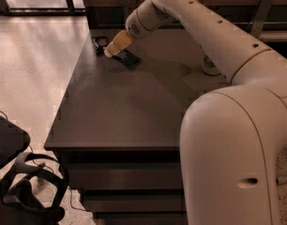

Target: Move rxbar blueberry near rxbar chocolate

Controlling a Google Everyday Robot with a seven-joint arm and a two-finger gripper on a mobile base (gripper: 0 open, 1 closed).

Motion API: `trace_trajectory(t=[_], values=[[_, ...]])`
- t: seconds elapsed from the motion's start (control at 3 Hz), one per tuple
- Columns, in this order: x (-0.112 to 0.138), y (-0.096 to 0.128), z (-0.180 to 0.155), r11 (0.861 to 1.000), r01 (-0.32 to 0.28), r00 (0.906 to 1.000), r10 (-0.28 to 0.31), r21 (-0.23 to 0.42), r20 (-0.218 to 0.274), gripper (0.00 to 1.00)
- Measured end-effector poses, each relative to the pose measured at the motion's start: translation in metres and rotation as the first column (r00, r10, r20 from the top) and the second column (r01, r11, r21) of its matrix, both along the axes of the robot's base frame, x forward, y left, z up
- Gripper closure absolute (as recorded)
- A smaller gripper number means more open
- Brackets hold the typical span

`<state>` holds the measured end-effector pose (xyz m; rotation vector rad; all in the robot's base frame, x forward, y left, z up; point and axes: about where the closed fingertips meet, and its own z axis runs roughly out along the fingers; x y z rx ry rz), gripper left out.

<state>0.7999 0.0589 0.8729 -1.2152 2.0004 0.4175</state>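
The rxbar blueberry (127, 57), a flat navy-blue wrapper, lies on the dark table (115, 111) near its far left corner. The rxbar chocolate (100, 42), a shorter black wrapper, lies at the far left corner, a short way left of the blue bar. My gripper (113, 48), with pale yellowish tips, hangs from the white arm just above the left end of the blue bar, between the two bars. Whether it touches the blue bar cannot be told.
A white cup (210, 65) stands on the table at the right, partly behind my arm. My arm's large white body (228, 158) fills the right foreground. A headset (31, 186) and a black case (7, 142) lie on the floor at the left.
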Motion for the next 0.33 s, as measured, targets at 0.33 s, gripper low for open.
trace_trajectory(t=[0.33], values=[[0.0, 0.0001, -0.0001, 1.0, 0.0, 1.0, 0.0, 0.0, 0.0, 0.0]])
